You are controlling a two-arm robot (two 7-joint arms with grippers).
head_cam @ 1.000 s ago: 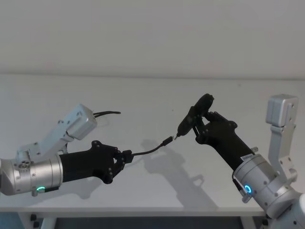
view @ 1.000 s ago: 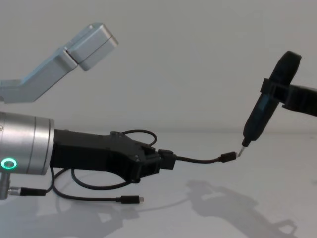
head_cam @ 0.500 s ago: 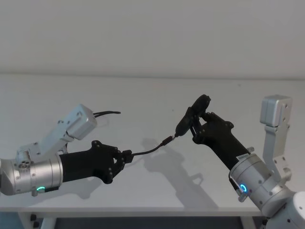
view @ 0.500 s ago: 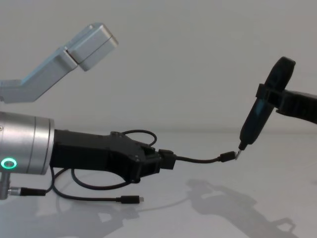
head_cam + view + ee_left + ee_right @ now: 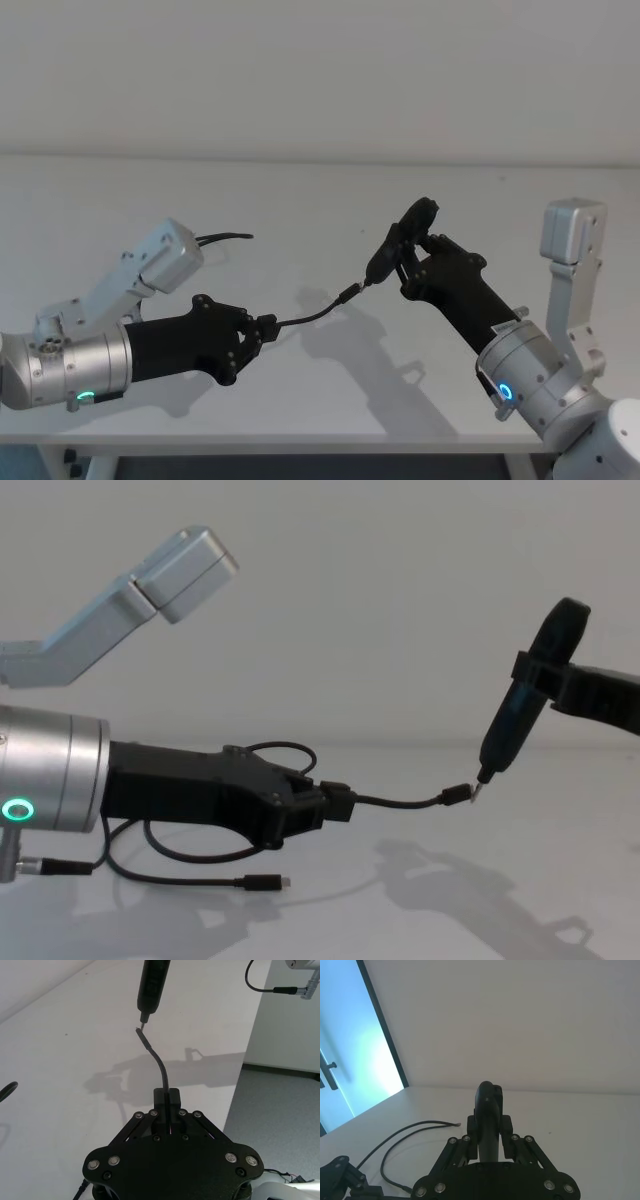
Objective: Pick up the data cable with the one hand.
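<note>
The surface [image 5: 300,200] in front of me is a plain white tabletop that runs back to a bare pale wall [image 5: 300,70]. My right wrist view catches a blue-lit glass door [image 5: 350,1050] with a dark frame to one side, and my left wrist view shows grey floor [image 5: 280,1105] past the surface's edge. My left hand [image 5: 265,328], the black angular two-jaw one on the thick silver cylinder with the green ring, hangs low over the near left part of the surface. Its jaws are closed tight on the long, thin black data cable [image 5: 310,317], gripped close to one end. From that hand a short length of the cable curves out to the right, clear of the surface, and ends in a small plug in mid-air. My right hand [image 5: 410,255] reaches in from the near right, clamped on a slim black pointed tool [image 5: 385,262] that slants down to the left. The tool's tip sits right at the cable's raised plug, though I cannot tell whether they touch. More black cord [image 5: 190,855] loops on the surface below and behind my left hand, and a small metal-tipped plug [image 5: 262,882] lies beneath that hand.
</note>
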